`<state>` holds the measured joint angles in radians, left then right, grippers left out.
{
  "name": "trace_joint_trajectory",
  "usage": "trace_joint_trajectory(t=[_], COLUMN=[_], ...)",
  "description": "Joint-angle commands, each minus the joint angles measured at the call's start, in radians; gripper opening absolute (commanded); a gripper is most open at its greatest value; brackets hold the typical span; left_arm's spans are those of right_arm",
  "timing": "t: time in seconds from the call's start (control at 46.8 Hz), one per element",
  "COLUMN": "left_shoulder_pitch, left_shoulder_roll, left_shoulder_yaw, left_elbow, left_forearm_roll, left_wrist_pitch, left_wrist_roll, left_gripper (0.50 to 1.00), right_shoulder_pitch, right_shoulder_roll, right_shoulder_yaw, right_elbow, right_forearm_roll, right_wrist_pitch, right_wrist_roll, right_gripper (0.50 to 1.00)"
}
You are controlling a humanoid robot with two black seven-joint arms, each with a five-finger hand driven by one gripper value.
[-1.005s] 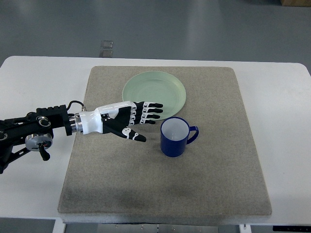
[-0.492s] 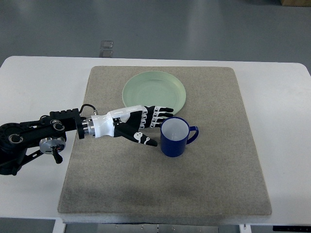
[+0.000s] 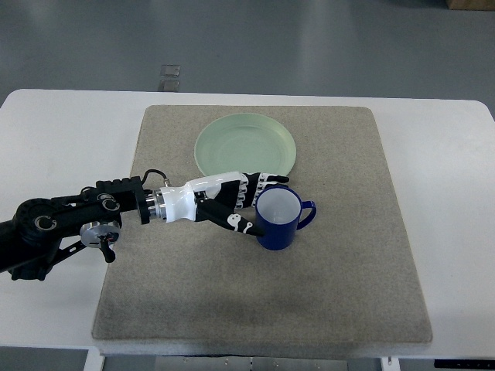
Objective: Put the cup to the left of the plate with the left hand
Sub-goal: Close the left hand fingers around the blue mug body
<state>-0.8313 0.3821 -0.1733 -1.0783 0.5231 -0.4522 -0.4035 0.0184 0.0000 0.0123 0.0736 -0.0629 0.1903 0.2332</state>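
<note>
Left hand (image 3: pixel 236 202) against blue cup (image 3: pixel 278 219), fingers spread around its 9 o'clock side, not clenched. Cup stands at 5 o'clock of green plate (image 3: pixel 245 147).

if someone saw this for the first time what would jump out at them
The glossy dark blue ceramic mug near the middle of the grey felt mat, handle pointing right. The black-and-white left hand reaches in from the left, open fingers right at the mug's left side. Just behind sits a pale green round plate.
</note>
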Motion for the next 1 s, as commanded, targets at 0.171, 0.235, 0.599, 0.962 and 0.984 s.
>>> trace_joint_trajectory(t=[0.171, 0.235, 0.599, 0.962, 0.984], left_shoulder_pitch=[0.003, 0.003, 0.001, 0.001, 0.001], left_shoulder_roll=[-0.055, -0.057, -0.069, -0.077, -0.081], left_shoulder_yaw=[0.001, 0.001, 0.005, -0.008, -0.008], left_elbow=[0.052, 0.058, 0.063, 0.066, 0.067], left_forearm_roll=[0.002, 0.002, 0.006, 0.031, 0.031], left_wrist_pitch=[0.003, 0.003, 0.003, 0.013, 0.018], left_wrist_roll=[0.003, 0.003, 0.002, 0.002, 0.002], left_gripper=[0.996, 0.994, 0.904, 0.827, 0.827], right_shoulder_pitch=[0.0, 0.0, 0.0, 0.0, 0.0], right_shoulder_roll=[0.0, 0.0, 0.0, 0.0, 0.0], right_shoulder_yaw=[0.0, 0.0, 0.0, 0.0, 0.0], right_elbow=[0.0, 0.0, 0.0, 0.0, 0.0], right_forearm_roll=[0.0, 0.0, 0.0, 0.0, 0.0], right_wrist_pitch=[0.0, 0.0, 0.0, 0.0, 0.0], right_wrist_roll=[0.0, 0.0, 0.0, 0.0, 0.0], right_gripper=[0.932, 0.932, 0.932, 0.932, 0.932])
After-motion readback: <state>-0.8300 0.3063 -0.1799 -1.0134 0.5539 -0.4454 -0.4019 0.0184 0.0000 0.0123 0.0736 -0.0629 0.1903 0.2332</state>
